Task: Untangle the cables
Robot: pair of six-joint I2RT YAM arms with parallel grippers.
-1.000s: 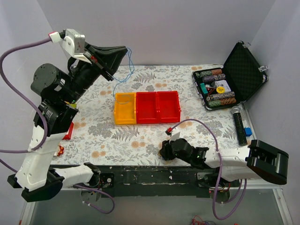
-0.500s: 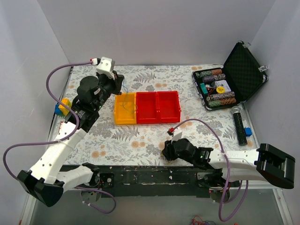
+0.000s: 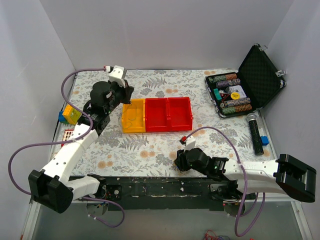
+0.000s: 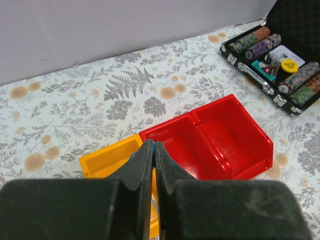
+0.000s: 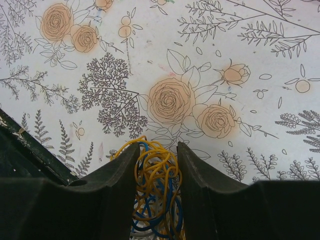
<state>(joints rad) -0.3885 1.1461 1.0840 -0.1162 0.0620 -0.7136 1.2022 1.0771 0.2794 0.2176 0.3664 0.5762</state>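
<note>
My left gripper (image 3: 125,94) hangs over the far end of the yellow bin (image 3: 132,117). In the left wrist view its jaws (image 4: 153,144) are pressed together on a thin blue wire (image 4: 133,154) that trails down over the yellow bin (image 4: 105,157). My right gripper (image 3: 176,162) lies low on the tablecloth near the front edge. In the right wrist view it (image 5: 157,150) is closed round a small clump of cables (image 5: 156,180): yellow-orange, blue and whitish wires tangled between the fingers. The clump is mostly hidden in the top view.
Two red bins (image 3: 168,114) adjoin the yellow one. An open black case of poker chips (image 3: 235,92) stands at the back right, with a black cylinder (image 3: 255,132) beside it. A blue-yellow block (image 3: 67,115) and a red piece (image 3: 70,136) lie at the left edge.
My left arm has come down from high at the back left, carrying the blue wire to the yellow bin. The right gripper has hardly moved.
</note>
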